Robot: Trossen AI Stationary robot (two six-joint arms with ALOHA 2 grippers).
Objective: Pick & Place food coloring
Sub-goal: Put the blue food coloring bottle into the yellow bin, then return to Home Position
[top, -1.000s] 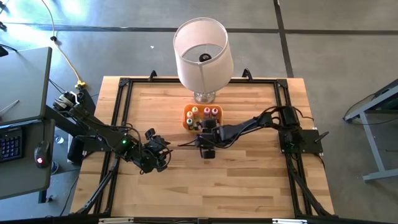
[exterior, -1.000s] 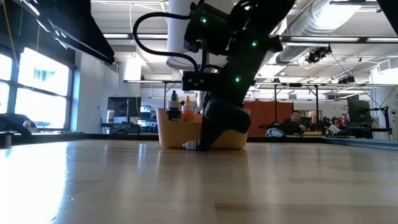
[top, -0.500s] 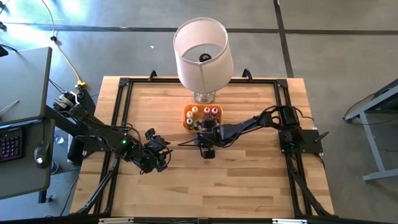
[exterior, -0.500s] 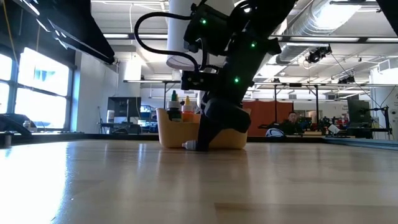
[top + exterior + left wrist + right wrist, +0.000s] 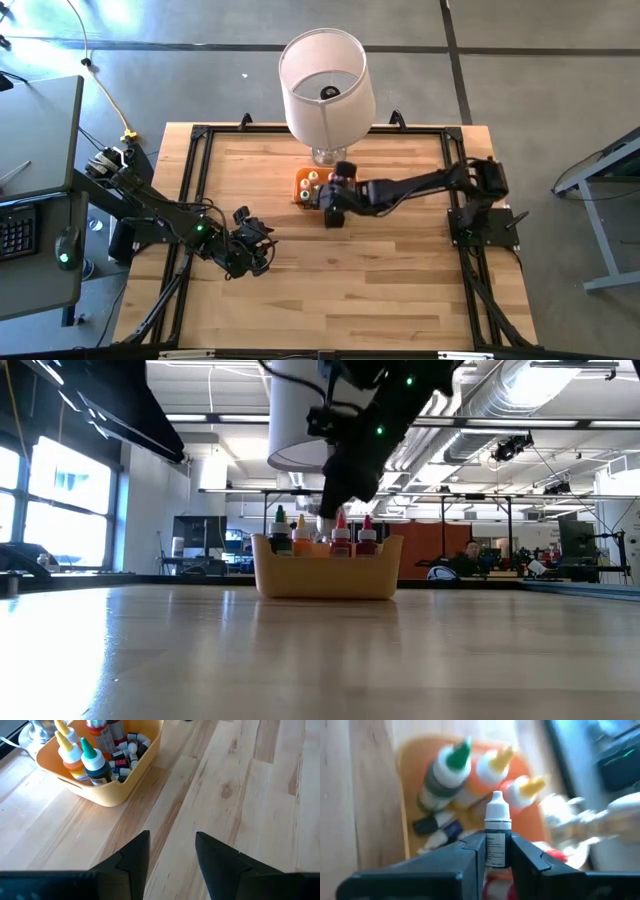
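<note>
The food coloring bottles stand and lie in an orange tray near the table's far middle; green, yellow and red caps show above its wall. My right gripper hangs over the tray, shut on one tiny dark bottle with a white cap. My left gripper waits open over bare wood left of centre, its fingers apart and touching nothing. My right gripper pinches the small bottle by its labelled body between the two fingers. The white cap sticks out past the fingertips toward the tray. The bottle is lifted clear, above the bottles in the tray.
A big white lampshade on a glass base stands just behind the tray at the far edge. A black frame runs around the tabletop. Open wood lies near and to both sides of the tray.
My right gripper has risen from the table in front of the tray and moved toward the far edge, over the tray. The small bottle that lay on the wood by the tray's near wall has come up with it, lifted clear.
</note>
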